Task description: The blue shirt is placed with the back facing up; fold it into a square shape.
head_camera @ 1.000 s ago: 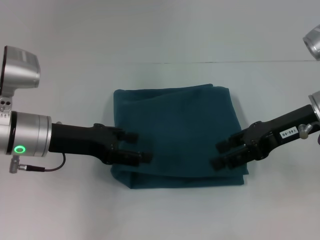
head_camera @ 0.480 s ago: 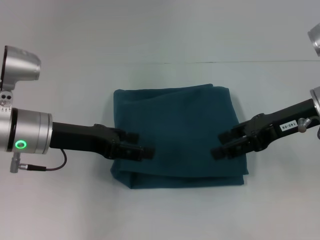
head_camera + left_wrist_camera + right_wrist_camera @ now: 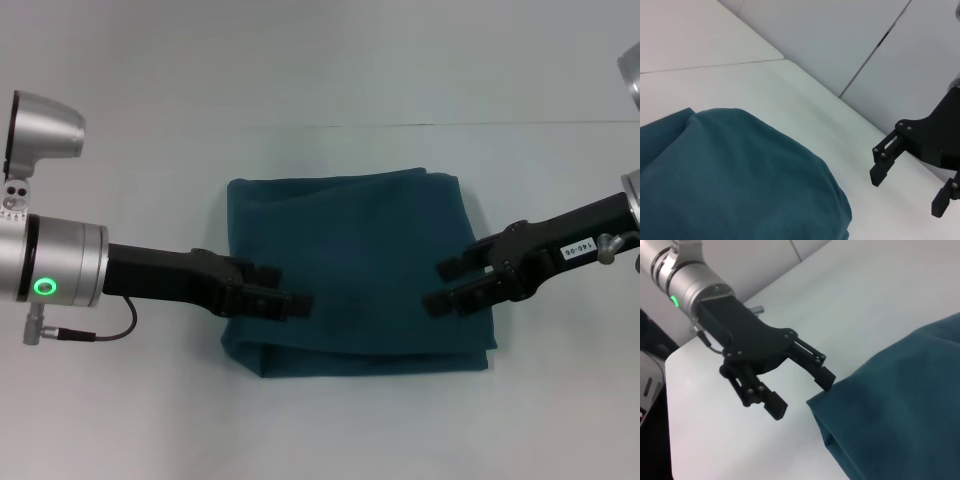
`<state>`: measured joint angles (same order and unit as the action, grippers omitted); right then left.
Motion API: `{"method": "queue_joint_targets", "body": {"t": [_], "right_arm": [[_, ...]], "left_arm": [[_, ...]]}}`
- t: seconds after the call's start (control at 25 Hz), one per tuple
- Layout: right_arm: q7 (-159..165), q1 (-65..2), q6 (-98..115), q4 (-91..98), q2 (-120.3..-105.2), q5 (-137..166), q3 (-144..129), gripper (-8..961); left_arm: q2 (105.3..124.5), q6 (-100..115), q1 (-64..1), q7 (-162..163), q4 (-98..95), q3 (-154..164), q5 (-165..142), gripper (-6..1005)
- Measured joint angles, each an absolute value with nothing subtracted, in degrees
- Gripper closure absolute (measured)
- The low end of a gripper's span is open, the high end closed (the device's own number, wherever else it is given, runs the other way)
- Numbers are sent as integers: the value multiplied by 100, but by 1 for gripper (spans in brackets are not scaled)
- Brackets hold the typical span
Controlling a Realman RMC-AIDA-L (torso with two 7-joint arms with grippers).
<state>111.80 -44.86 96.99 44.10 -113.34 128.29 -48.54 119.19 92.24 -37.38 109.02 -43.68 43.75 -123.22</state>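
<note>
**Both claws open over the folded shirt**

Left claw (image 3: pixel 285 290) hangs with its fingers spread above the near left part of the blue shirt (image 3: pixel 355 260); the right claw (image 3: pixel 445 287) does the same over the near right part, gripping nothing. From the head view I cannot tell whether either claw touches the cloth. Both arms run off the picture's sides. Plain dark teal and folded into a rough square, the shirt lies in the middle of the white table (image 3: pixel 320 430), its layered near edge bulging slightly. A thin seam (image 3: pixel 320 125) crosses the table behind it.
</note>
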Motion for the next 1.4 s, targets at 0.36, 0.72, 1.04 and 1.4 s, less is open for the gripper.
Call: {"method": "queue_joint_targets", "body": {"t": [0.36, 0.72, 1.04, 1.4], "right_arm": [[11140, -4452, 9639, 4451, -11363, 12893, -4825, 176], [11152, -4467, 9713, 3947, -11441, 12521, -4904, 175], [11158, -4435, 9932, 3970, -11447, 12630, -4942, 175], [11119, -4437, 9943, 3956, -11476, 12637, -4964, 175]], "left_arm": [[11925, 9165, -3755, 11074, -4383, 4361, -12282, 153], [11861, 9149, -3710, 11016, -4407, 4263, -12152, 153], [11830, 9281, -3630, 10976, -4379, 4275, -12203, 152], [11866, 9739, -3515, 10748, -4351, 4303, -12325, 152]]}}
